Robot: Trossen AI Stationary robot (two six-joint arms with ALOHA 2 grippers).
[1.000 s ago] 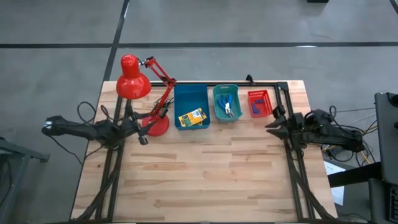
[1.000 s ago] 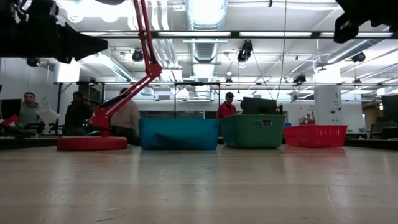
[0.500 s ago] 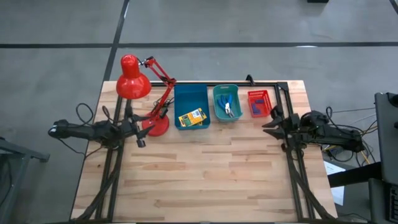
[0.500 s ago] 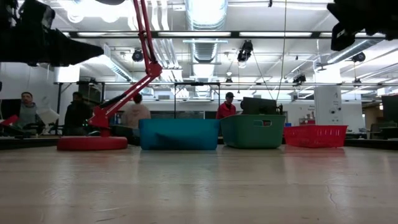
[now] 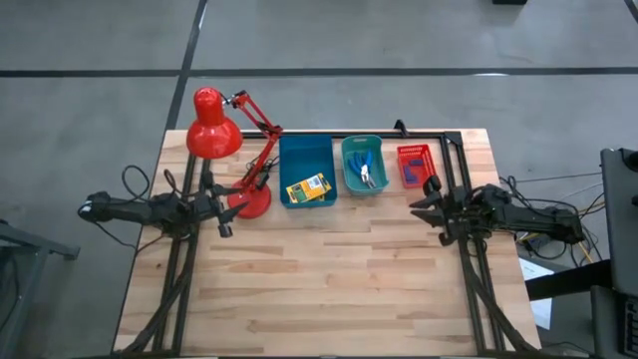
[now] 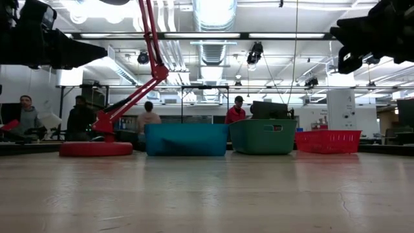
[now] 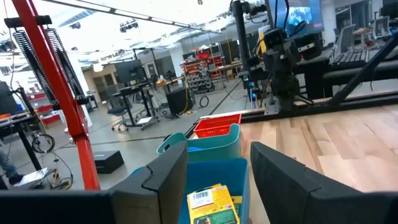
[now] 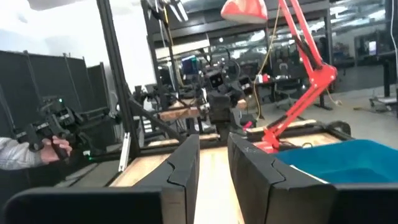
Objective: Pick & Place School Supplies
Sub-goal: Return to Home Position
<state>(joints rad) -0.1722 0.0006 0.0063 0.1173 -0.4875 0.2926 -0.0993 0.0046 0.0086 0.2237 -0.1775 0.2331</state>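
Note:
A yellow-and-green crayon box [image 5: 307,187] lies in the blue bin [image 5: 305,152]; it also shows in the left wrist view [image 7: 213,205]. Blue-handled tools [image 5: 366,172] lie in the teal bin [image 5: 346,160]. Small purple blocks [image 5: 413,158] lie in the red bin [image 5: 415,179]. My left gripper [image 5: 225,215] is open and empty, raised beside the lamp base, its fingers pointing at the blue bin. My right gripper [image 5: 421,204] is open and empty, raised just near of the red bin.
A red desk lamp [image 5: 213,130] stands at the far left, its round base [image 5: 251,201] next to the blue bin and close to my left gripper. The three bins stand in a row along the far edge. Bare wood table [image 5: 329,279] lies toward the near edge.
My right gripper has gone toward the table's left edge, coming level with the red bin's near side, and has stayed open and empty.

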